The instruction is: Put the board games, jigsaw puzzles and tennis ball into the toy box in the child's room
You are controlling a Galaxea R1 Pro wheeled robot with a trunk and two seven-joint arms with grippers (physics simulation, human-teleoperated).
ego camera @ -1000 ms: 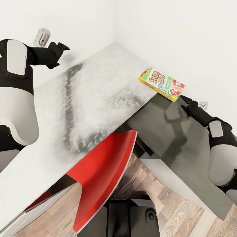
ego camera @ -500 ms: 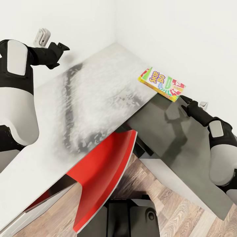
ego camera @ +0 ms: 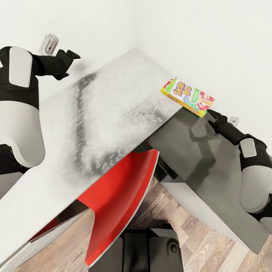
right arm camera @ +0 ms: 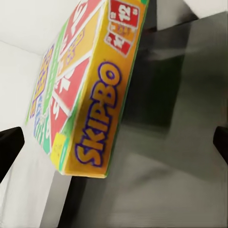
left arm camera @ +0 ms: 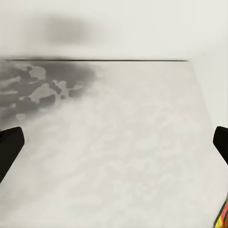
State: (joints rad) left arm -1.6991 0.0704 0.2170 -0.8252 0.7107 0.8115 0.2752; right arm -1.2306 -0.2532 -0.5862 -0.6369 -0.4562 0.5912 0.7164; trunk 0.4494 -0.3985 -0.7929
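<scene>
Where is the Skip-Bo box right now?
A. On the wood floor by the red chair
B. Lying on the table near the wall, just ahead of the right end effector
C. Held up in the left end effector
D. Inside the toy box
B. The Skip-Bo box lies flat on the table close to the wall, and the right end effector sits just short of it, open and not gripping.

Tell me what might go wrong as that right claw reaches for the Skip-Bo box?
The Skip-Bo box lies at the edge of the light table top, seemingly overhanging the darker surface below. The open right claw sits just short of its end, so a nudge rather than a clean grip could tip it off or push it toward the wall. The right wrist view suggests the claw meets the box at a slant, so the fingers may slip.
</scene>
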